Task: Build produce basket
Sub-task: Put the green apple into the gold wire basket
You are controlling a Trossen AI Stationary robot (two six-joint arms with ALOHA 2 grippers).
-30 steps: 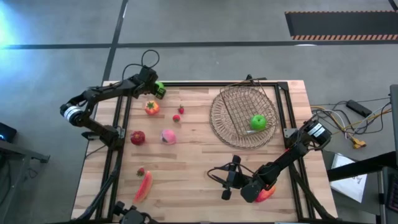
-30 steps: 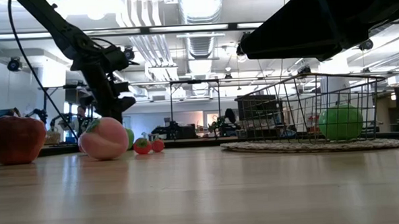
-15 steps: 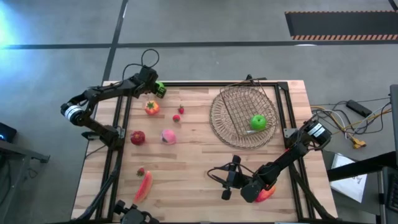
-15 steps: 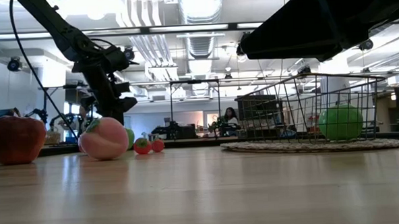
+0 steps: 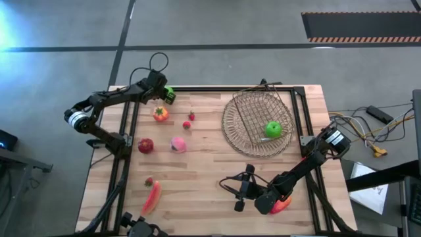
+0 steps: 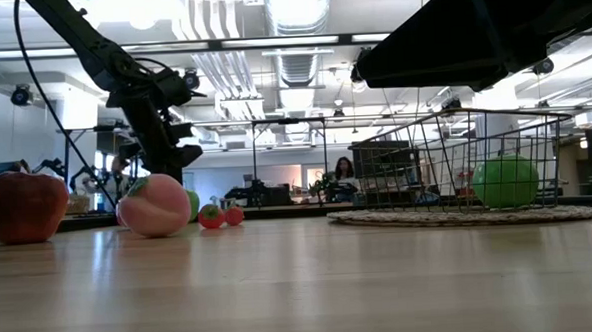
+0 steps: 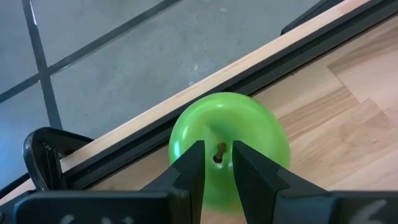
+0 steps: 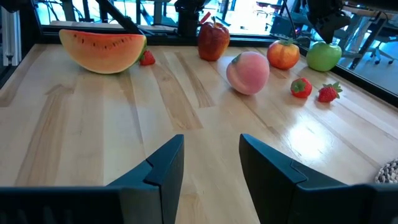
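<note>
Tan wire basket (image 5: pixel 256 123) lay on the tabletop's (image 5: pixel 210 178) far right part, holding one green apple (image 5: pixel 273 129). Another green apple (image 7: pixel 229 146) sat at the far left edge, where the left tool (image 5: pixel 163 94) hovered over it, fingers (image 7: pixel 189 171) narrowly parted around its stem. Tomato (image 5: pixel 160 114), three strawberries (image 5: pixel 189 120), peach (image 5: pixel 177 144) and watermelon slice (image 5: pixel 152 196) lay loose. The right tool (image 5: pixel 241 191) rested spread near the front edge.

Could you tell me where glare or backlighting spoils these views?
Low view: bright ceiling lights blow out the top, leaving the right arm overhead a black silhouette. High view: blue glare at the upper-left corner. Right wrist view: window light gleams on the table.
</note>
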